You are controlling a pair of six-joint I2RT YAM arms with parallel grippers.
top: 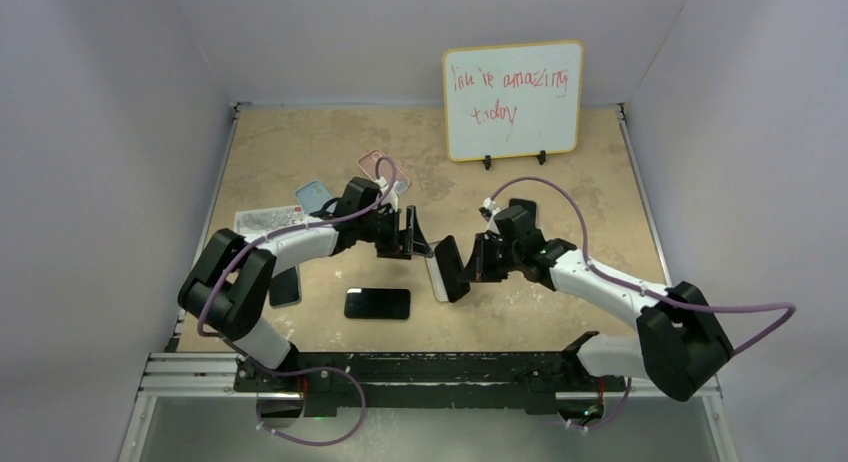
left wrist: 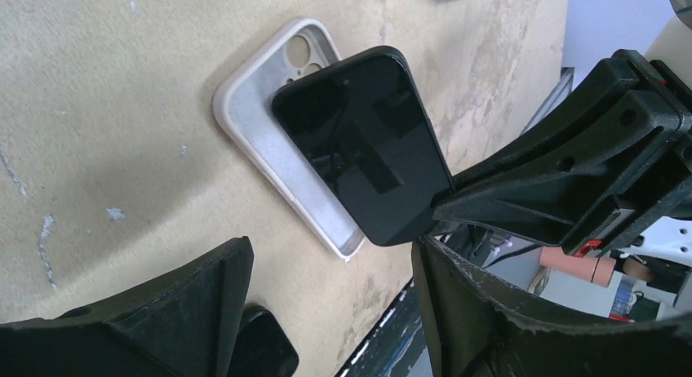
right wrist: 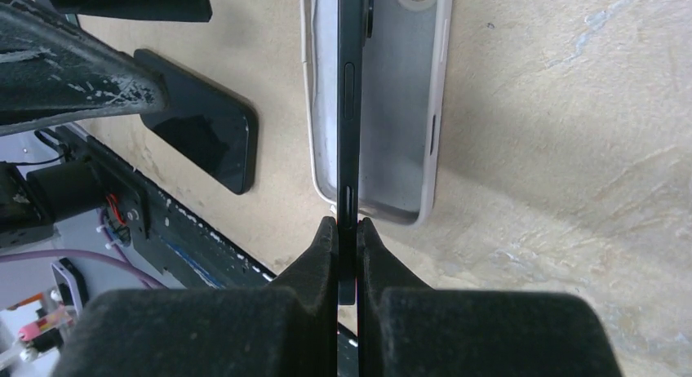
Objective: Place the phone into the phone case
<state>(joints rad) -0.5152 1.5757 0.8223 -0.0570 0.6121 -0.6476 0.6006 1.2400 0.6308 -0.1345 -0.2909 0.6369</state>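
Right gripper (right wrist: 347, 227) is pinched tight on the bottom end of the black phone (left wrist: 359, 148). The phone is tilted on edge over the white phone case (left wrist: 253, 128) and not seated in it; can't tell if the edge touches the case. Left gripper (left wrist: 330, 246) has fingers spread wide, holds nothing and hovers just beside the case; second dark phone (top: 377, 303) lies flat on the table (top: 300, 142) near the case, on the arm-base side.

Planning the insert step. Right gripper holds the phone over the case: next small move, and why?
Probably roll the right gripper to lay the phone flat toward the case: it is pinched at one end, tilted above the open case, overlapping it but not seated.
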